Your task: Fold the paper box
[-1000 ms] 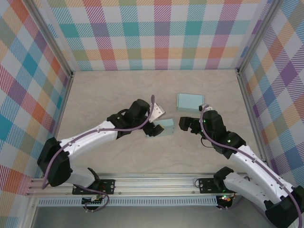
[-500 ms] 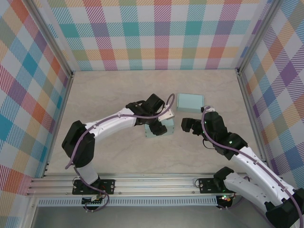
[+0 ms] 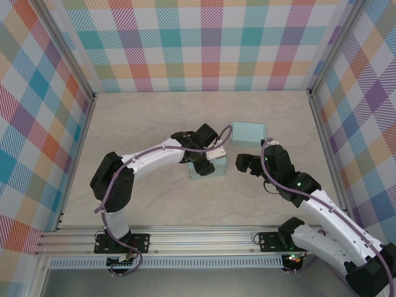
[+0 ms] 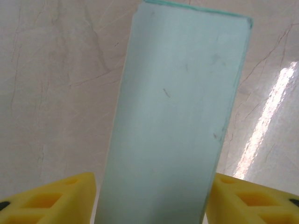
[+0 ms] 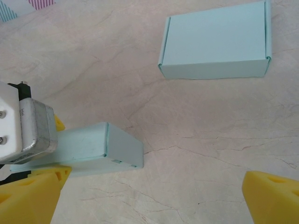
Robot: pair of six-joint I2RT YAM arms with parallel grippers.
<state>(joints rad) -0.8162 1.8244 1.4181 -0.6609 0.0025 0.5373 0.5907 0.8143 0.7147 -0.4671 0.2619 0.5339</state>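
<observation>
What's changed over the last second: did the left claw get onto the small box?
The left claw came down over the small box and is closing its fingers against both its sides. The right claw stayed open beside it; the flat box behind did not move.

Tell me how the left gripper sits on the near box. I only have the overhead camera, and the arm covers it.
Observer: On the left wrist camera the near box stands between the yellow fingers of the left gripper, one at each long side. I see no gap, but cannot tell whether they press.
Operator: Check the right gripper.
Observer: On its own wrist camera the right gripper is wide open, holding nothing, with the table between its fingers.
Operator: Describe the box end facing it.
Observer: That end is a closed, flat panel.
</observation>
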